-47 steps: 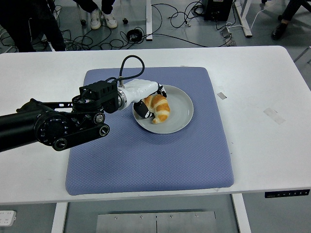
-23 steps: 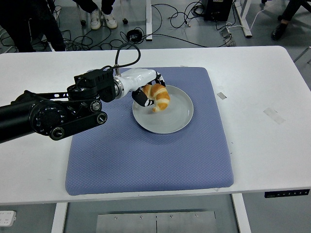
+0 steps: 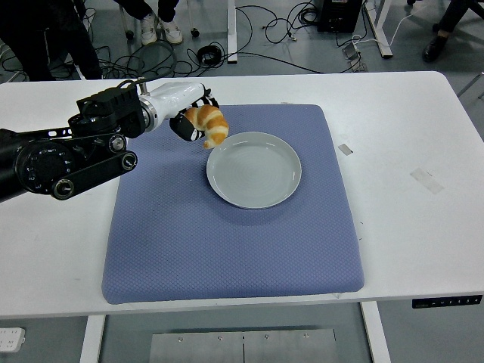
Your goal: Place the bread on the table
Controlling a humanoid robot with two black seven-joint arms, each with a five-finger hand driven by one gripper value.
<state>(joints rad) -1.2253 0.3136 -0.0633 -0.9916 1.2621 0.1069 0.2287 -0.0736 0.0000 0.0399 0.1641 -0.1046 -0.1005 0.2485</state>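
The bread is a golden croissant (image 3: 209,124), held in the air by my left hand (image 3: 190,119), whose fingers are shut on it. It hangs above the blue mat (image 3: 227,227), just left of the grey plate (image 3: 254,169) and near the mat's far left part. The plate holds nothing. My left arm (image 3: 68,155) reaches in from the left edge over the white table (image 3: 408,204). My right arm is out of view.
Two small pieces of tape (image 3: 427,179) lie on the table to the right of the mat. Cables and people's feet (image 3: 160,30) show on the floor behind the table's far edge.
My left hand has lifted the croissant off the plate and carried it up and to the left, past the plate's rim. The plate stays where it was.
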